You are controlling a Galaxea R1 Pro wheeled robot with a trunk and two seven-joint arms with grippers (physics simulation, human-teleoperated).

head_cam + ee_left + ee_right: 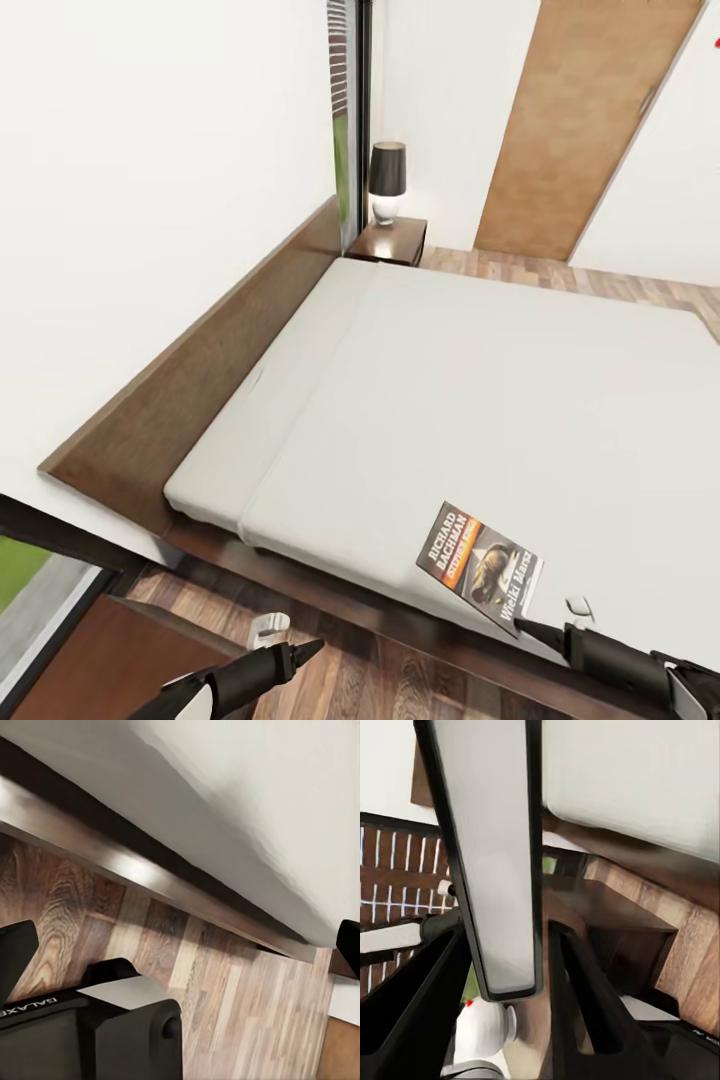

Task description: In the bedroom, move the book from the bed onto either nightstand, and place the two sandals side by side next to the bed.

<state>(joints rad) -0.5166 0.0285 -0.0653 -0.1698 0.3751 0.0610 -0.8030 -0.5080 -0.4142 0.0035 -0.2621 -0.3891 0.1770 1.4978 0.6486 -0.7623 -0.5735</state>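
Right hand [535,632] is pinching the book [480,566] by its near corner: in the right wrist view the fingers [585,1012] are sitting on either side of the thin white page edge [495,870], with only the end of the paperback between them. The book is held up in the air at the near edge of the bed [480,400], its lower corner jutting past the mattress toward the dark wooden frame. Left hand [295,655] is hanging low over the wooden floor [247,1020] beside the bed frame, its fingers looking spread wide open and holding nothing.

Such a shallow grip is the main risk. Judging from how little of the cover is lying between the fingers, the paperback could be pivoting or slipping free as it is being lifted, dropping onto the floor between bed and robot. A thin, floppy cover may also be sagging and catching on the mattress edge.

The nightstand [392,240] with its lamp [387,180] is standing well apart, at the far corner by the headboard, so a long carry is giving the grip plenty of chances to fail. Setting the book down could also be knocking the lamp. No sandals are showing yet.
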